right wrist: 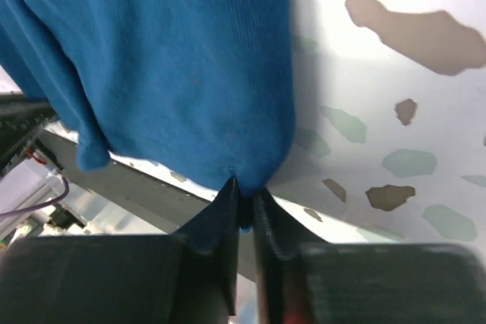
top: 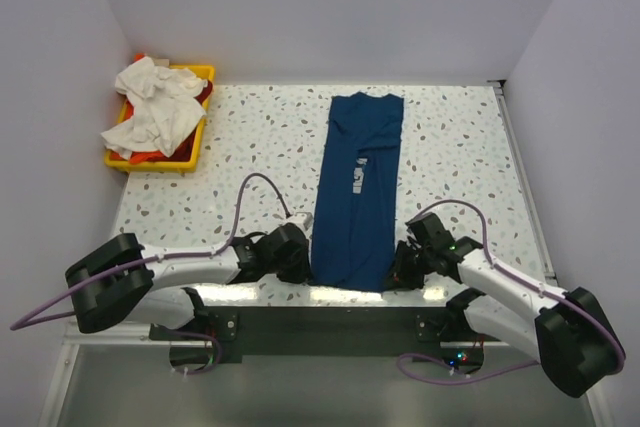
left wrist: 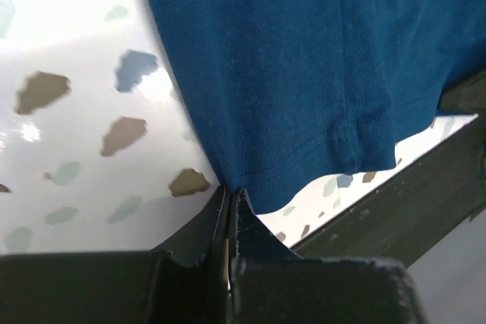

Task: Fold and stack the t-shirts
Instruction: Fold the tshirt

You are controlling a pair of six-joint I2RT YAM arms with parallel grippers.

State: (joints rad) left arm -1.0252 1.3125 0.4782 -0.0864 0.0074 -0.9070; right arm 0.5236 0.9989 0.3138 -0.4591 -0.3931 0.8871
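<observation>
Navy t-shirt (top: 355, 187), folded narrow, long axis near-to-far, collar far; hem corners pinched by left gripper (top: 304, 261) and right gripper (top: 396, 273); yellow tray (top: 198, 152) of white and orange t-shirts (top: 155, 112) far left.

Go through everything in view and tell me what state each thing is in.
navy t-shirt: folded into a long strip, lying flat.
left gripper: shut on its near left corner.
right gripper: shut on its near right corner.
white t-shirts: crumpled, heaped in the tray.
orange-red t-shirt: crumpled underneath them.
yellow tray: overfull.
</observation>
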